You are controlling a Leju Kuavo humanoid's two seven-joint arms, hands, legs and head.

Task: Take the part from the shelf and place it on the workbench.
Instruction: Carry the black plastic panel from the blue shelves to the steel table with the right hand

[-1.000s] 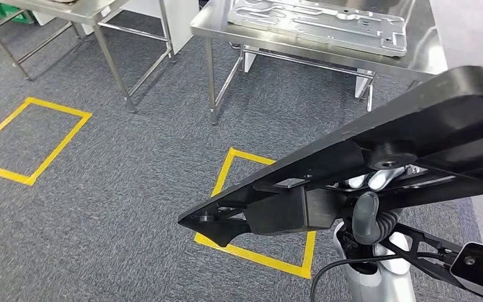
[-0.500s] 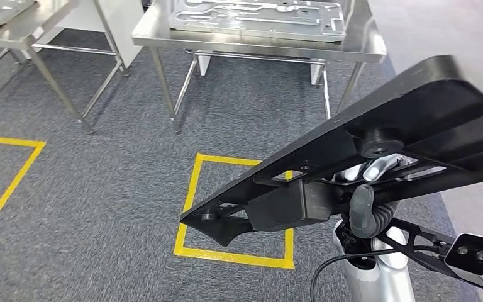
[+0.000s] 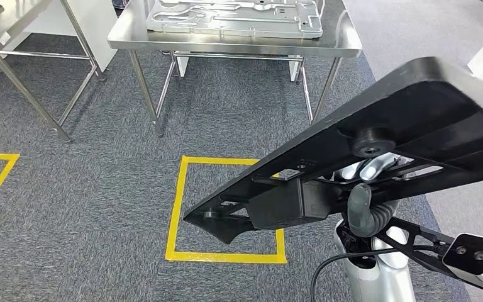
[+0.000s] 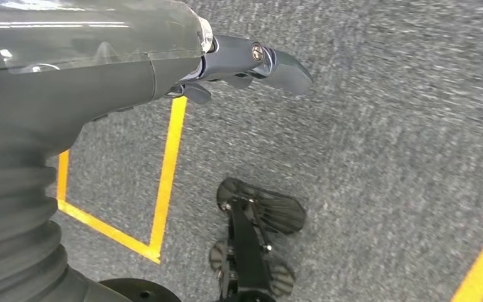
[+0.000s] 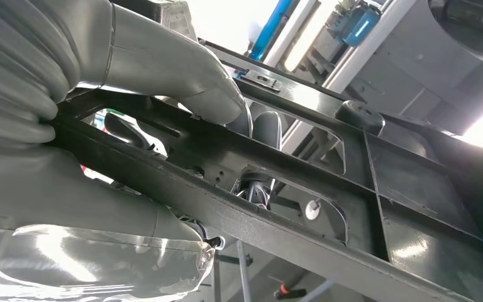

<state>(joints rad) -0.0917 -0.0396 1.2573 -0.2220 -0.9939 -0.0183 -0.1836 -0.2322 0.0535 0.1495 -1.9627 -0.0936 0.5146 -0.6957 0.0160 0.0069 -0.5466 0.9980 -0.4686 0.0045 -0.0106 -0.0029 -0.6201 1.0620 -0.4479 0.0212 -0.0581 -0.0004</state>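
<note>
Head view showed you the right hand (image 3: 370,171) under a big black part (image 3: 377,151). Its pale fingers (image 3: 360,170) curled up through a gap in the part, and the thick grey thumb (image 3: 360,211) pressed on the lower side. So the right hand gripped the part and held it up in the air, tilted, with its thin end low over the yellow square (image 3: 226,211) taped on the grey carpet (image 3: 88,189). The wide end ran out of the picture on the right side, so you could not see all of it.

A steel table (image 3: 226,41) stood farther ahead, well apart from the part. A flat silver plate (image 3: 236,16) lay on it, cut off at the top edge.

In the right wrist view, you saw the thumb (image 5: 182,75) pushed against a black bar of the part (image 5: 327,189). A dark finger (image 5: 267,129) poked through behind it. The rest of the fingers were hidden by the part.

In the left wrist view, the left hand (image 4: 239,63) hung over the carpet and held nothing. You saw one dark finger (image 4: 277,63) sticking out straight. The other fingers were hard to make out, so you could not tell how far open they were.
</note>
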